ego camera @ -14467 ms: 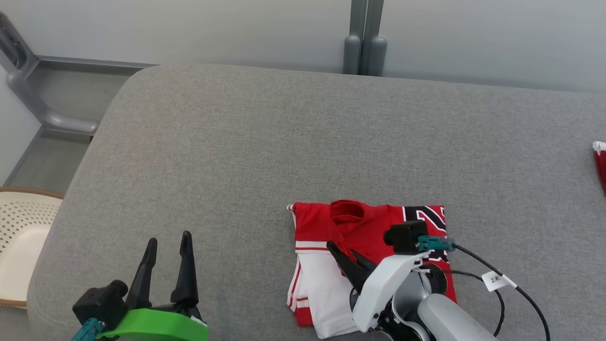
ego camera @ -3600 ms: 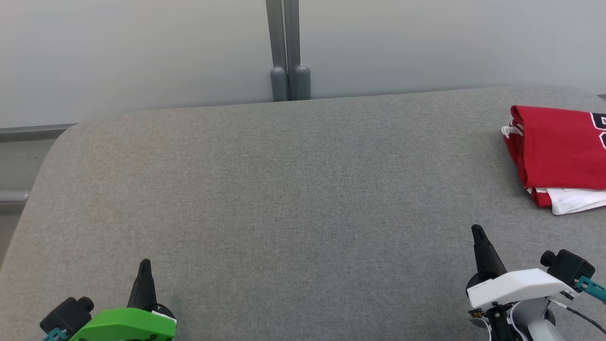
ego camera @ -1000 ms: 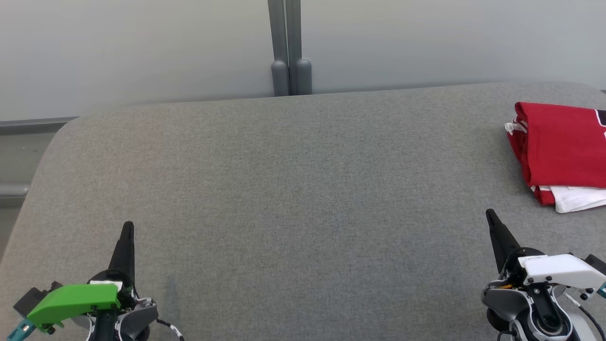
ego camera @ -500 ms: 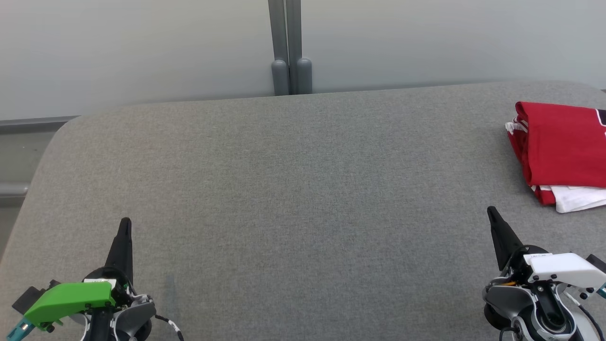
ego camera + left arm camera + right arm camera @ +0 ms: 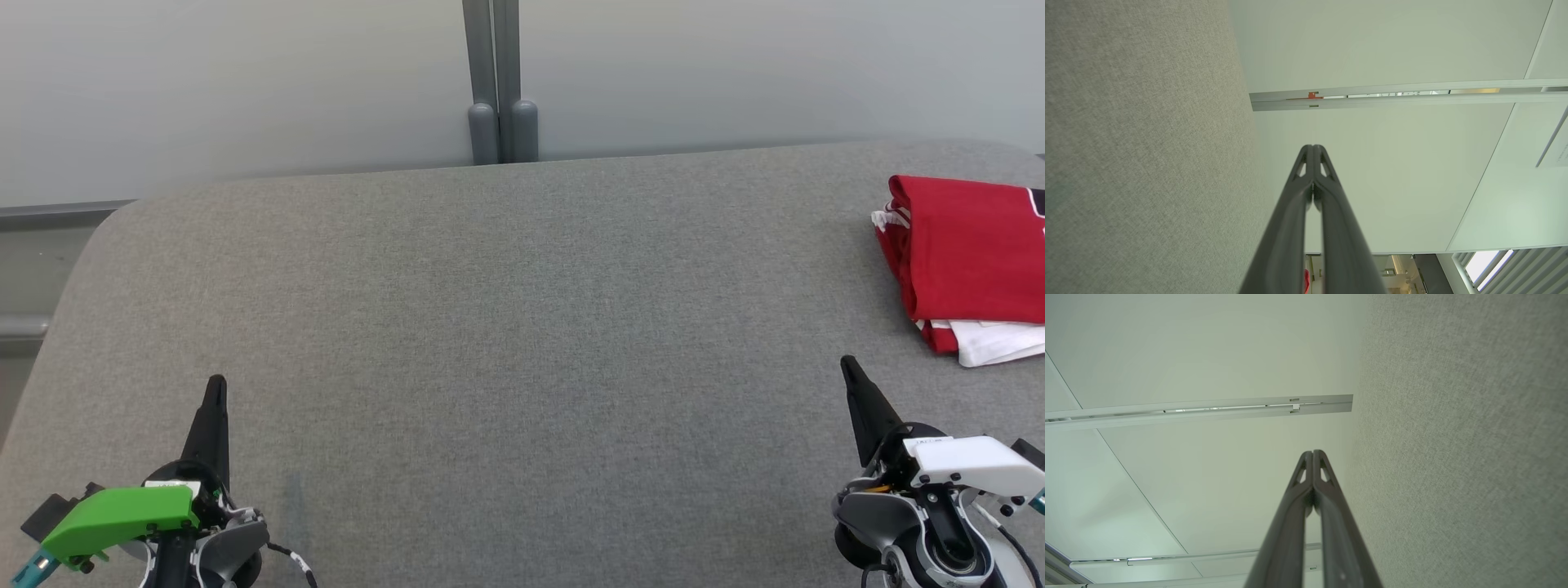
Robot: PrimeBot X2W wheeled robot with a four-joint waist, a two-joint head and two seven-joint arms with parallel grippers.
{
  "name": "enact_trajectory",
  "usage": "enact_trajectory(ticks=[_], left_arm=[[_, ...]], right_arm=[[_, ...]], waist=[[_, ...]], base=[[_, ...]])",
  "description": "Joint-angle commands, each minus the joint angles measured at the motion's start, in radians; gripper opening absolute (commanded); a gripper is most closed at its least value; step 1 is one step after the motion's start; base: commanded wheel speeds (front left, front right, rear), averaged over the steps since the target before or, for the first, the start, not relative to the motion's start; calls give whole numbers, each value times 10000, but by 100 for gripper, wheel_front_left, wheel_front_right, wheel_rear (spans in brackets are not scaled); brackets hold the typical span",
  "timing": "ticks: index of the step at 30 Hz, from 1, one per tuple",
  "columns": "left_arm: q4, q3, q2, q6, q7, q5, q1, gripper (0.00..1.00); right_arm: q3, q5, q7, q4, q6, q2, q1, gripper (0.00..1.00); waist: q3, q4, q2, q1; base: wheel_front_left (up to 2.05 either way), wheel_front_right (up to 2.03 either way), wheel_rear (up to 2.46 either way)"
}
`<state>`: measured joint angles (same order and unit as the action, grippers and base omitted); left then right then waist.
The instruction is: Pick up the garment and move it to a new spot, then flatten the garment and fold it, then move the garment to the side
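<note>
Left end effector (image 5: 1313, 148) fingers pressed together, holding nothing; grey fabric surface (image 5: 1143, 155) at left, pale wall (image 5: 1392, 45) beyond.

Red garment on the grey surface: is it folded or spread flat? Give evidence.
Folded. The red garment lies as a compact block, a rounded fold along its left edge and a white layer showing beneath.

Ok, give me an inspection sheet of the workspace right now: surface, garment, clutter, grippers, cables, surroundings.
Surface: grey fabric tabletop, flat.
Job's things: red and white garment, folded, at the table's right side, cut by the picture's edge.
Clutter: nothing seen.
Grippers: left gripper shut, empty; right gripper shut, empty, apart from the garment.
Cables: thin cable at the left wrist; second cable at the right wrist.
Surroundings: pale wall; grey post behind the table.
</note>
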<state>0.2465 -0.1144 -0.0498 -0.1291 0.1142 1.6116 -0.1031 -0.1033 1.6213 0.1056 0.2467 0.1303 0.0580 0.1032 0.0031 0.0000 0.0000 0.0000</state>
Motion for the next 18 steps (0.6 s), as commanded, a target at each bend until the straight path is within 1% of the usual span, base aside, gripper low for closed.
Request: enact_trajectory(ticks=[1,18], left_arm=[[-23,-26,-5,-51,36,23,-119,0],[-25,-25,-5,-51,35,23,-119,0]], right_arm=[[-25,1,35,-50,7,5,79,0],[-50,-29,54,-48,7,-14,82,0]], waist=[[0,0,0,0],[0,0,0,0]], base=[[0,0,0],[0,0,0]])
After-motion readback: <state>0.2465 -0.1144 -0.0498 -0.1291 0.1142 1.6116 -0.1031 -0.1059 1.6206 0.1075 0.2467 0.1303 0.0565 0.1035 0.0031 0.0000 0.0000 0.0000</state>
